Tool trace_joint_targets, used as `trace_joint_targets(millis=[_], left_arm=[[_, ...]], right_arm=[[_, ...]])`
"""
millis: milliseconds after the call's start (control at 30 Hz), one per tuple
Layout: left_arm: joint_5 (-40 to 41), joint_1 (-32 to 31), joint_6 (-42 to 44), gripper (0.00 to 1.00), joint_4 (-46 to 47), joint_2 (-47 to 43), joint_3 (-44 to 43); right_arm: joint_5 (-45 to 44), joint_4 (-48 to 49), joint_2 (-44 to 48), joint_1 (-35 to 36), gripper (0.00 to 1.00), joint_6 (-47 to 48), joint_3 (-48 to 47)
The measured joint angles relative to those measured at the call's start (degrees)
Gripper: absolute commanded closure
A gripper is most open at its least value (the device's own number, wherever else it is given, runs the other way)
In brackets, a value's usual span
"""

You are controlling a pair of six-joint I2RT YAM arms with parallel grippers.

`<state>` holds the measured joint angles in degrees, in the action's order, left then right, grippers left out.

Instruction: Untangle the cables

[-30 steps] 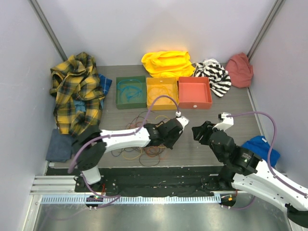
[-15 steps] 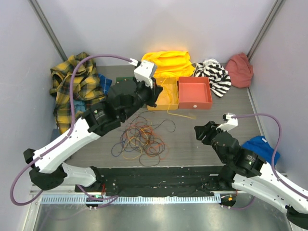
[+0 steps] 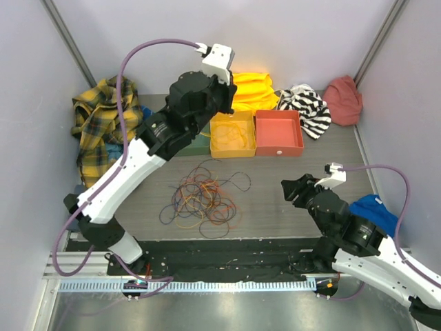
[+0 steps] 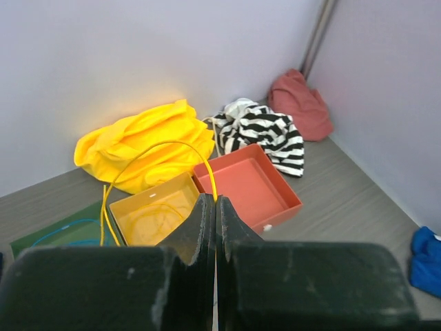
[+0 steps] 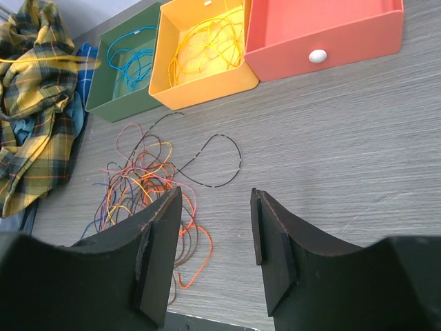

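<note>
Left wrist shows left tool (image 4: 216, 200) clamped on yellow cable (image 4: 169, 143) above yellow tray (image 4: 165, 207); right tool (image 5: 215, 196) spread, empty.

3 trays: green tray (image 5: 117, 107), yellow tray (image 5: 207, 86), red tray (image 5: 358, 38). 2 arms w/ 2 grippers: left gripper (image 4: 216, 203), right gripper (image 5: 210, 207). 1 bunch of cables (image 3: 203, 200), strands too tangled to count; approx. 4 colours. At least 2 yellow cables (image 4: 165, 143) apart from bunch. 1 teal loop (image 5: 131, 52). 6 cloths: plaid cloth (image 3: 107, 131), yellow cloth (image 3: 251, 89), striped cloth (image 3: 306, 103), red cloth (image 3: 343, 100), right blue cloth (image 3: 372, 205), left blue cloth (image 5: 86, 62).
</note>
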<state>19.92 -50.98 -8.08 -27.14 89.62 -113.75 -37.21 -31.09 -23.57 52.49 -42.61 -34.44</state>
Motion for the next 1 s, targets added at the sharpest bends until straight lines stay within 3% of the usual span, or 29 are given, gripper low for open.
trace_joint_targets(millis=[533, 1000], left_arm=[[-4.7, 11.3, -3.8, 1.0, -0.9, 13.3, -5.0], [-10.1, 14.2, -7.5, 1.0, 1.3, 19.7, -4.5]], right_arm=[[-1.9, -2.3, 1.9, 0.0, 0.48, 2.3, -1.8], [-3.4, -2.9, 0.4, 0.0, 0.47, 4.4, -2.7]])
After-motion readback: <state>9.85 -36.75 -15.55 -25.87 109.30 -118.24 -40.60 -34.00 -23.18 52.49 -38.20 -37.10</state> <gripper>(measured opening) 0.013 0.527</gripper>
